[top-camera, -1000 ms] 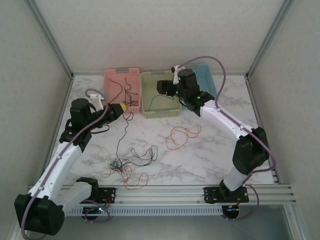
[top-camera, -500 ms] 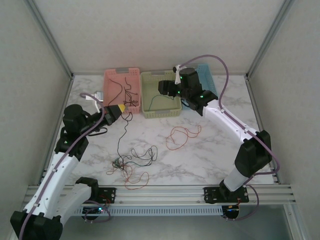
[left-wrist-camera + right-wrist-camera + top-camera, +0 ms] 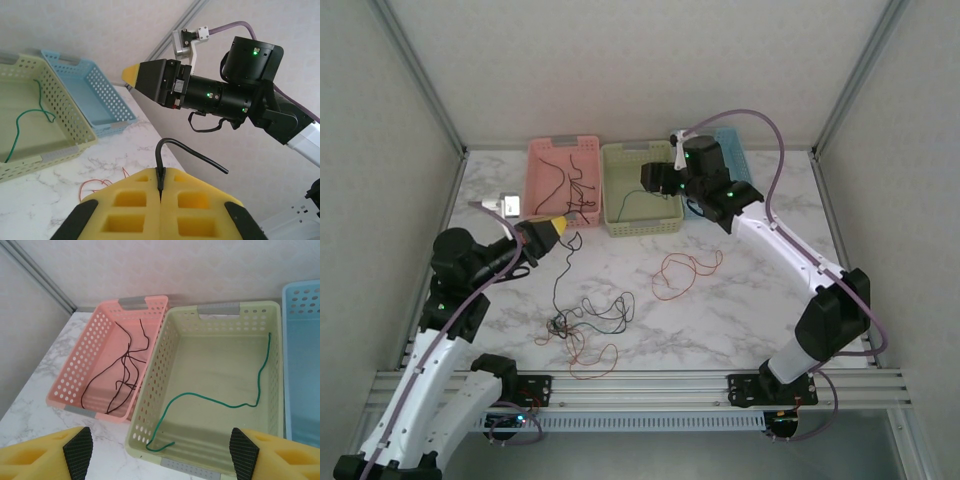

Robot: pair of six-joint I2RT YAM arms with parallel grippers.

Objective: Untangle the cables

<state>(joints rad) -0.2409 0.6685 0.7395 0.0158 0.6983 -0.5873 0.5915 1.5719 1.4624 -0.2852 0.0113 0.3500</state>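
- One tangle of cables [image 3: 582, 325] (black, dark green and orange-red strands mixed) lies on the marble table [image 3: 750, 320], near and left of centre.
- One black cable [image 3: 558, 285] rises from that tangle to the left gripper [image 3: 558, 222], which hangs above the table just near of the pink basket [image 3: 535, 175].
- Left gripper: yellow pads [image 3: 195, 200] pressed flat together, with the black cable pinched in the seam between them. The free end curls up and off to the right in the wrist view.
- Orange-red loop [image 3: 686, 272]: lies alone on the table, right of the tangle and apart from it, near of the pale green basket [image 3: 642, 228].
- Pink basket, far left: several black wires [image 3: 125, 367] loose on its floor.
- Pale green basket, far middle: one green wire [image 3: 215, 401] inside, lying across the floor.
- Blue basket [image 3: 107, 102]: just right of the green one (contents cannot be made out).
- Right gripper [image 3: 161, 446]: jaws wide apart with nothing between them, held above the near end of the pale green basket.
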